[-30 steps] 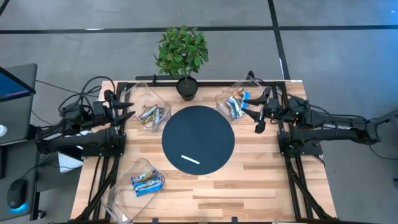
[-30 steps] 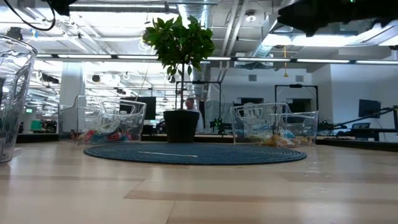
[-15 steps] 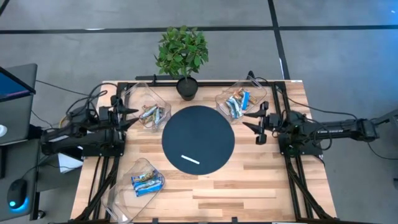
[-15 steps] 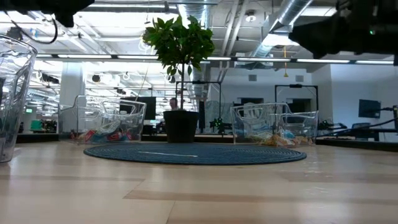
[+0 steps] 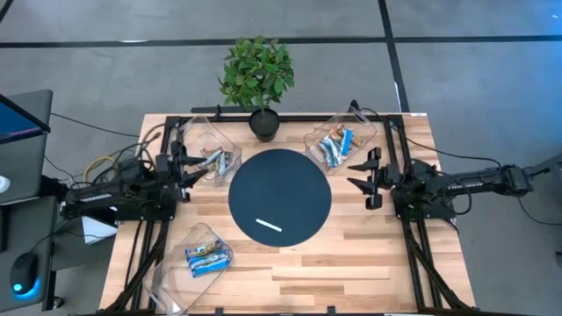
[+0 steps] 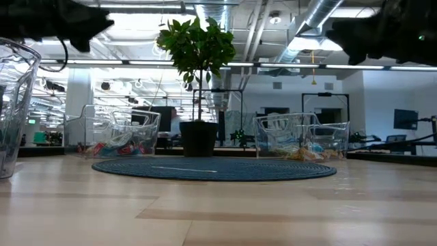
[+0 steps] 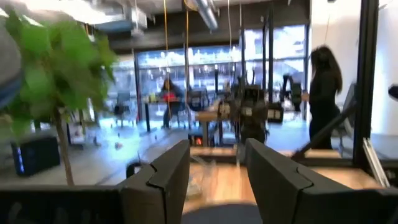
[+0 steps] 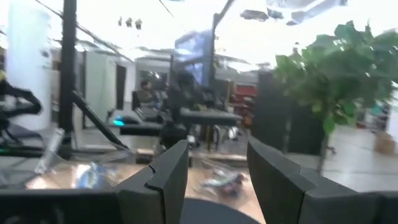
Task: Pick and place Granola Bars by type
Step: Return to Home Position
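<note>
Right gripper (image 5: 361,176) has backed off the far-right bin (image 5: 364,130); left gripper (image 5: 186,168) has slid nearer the round mat (image 5: 280,197). Both hang with fingers spread, holding nothing, one on each side of the mat. Three clear bins hold the Granola Bars (image 5: 208,255): far-right, far-left bin (image 5: 195,132), near-left bin (image 5: 180,241). Heaps overlap, so the count per bin is unclear. Near-left bars lie long axis across the table. One white strip (image 5: 269,225) lies on the mat.

Granola bars (image 5: 208,255) lie in 3 clear bins (image 5: 198,133) around a dark round mat (image 5: 281,189), with the left gripper (image 5: 190,168) and right gripper (image 5: 358,173) part open beside it.
</note>
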You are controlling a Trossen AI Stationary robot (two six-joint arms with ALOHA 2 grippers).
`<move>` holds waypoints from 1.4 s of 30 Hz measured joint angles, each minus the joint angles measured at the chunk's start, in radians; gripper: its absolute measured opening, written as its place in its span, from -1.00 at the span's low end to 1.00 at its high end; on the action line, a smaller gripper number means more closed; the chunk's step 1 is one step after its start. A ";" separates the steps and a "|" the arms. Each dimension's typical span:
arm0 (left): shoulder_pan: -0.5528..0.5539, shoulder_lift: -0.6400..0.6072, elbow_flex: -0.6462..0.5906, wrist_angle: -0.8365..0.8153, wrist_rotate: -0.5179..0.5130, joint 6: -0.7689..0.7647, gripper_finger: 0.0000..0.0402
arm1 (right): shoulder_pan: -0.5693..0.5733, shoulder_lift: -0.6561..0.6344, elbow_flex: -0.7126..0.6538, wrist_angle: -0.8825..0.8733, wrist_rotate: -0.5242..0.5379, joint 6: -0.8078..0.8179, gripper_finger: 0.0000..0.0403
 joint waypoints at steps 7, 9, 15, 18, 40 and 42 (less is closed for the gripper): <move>0.000 0.001 -0.107 0.111 0.002 -0.042 -0.25 | 0.097 0.042 0.000 0.042 0.009 -0.005 -0.21; -0.001 0.001 -0.146 0.148 0.008 -0.059 -0.25 | 0.126 0.063 -0.001 0.061 0.041 0.000 -0.21; -0.004 0.004 -0.166 0.150 -0.016 -0.068 -0.25 | 0.193 0.147 -0.001 0.130 0.141 0.000 -0.21; -0.014 0.002 -0.167 0.166 0.008 -0.068 -0.25 | 0.205 0.190 -0.002 0.175 0.157 0.007 -0.21; -0.048 0.002 -0.169 0.135 -0.045 -0.036 -0.25 | 0.297 -0.130 -0.002 -0.144 0.390 -0.192 -0.21; -0.048 0.002 -0.169 0.129 -0.046 -0.028 -0.25 | 0.292 -0.208 -0.002 -0.232 0.371 -0.192 -0.21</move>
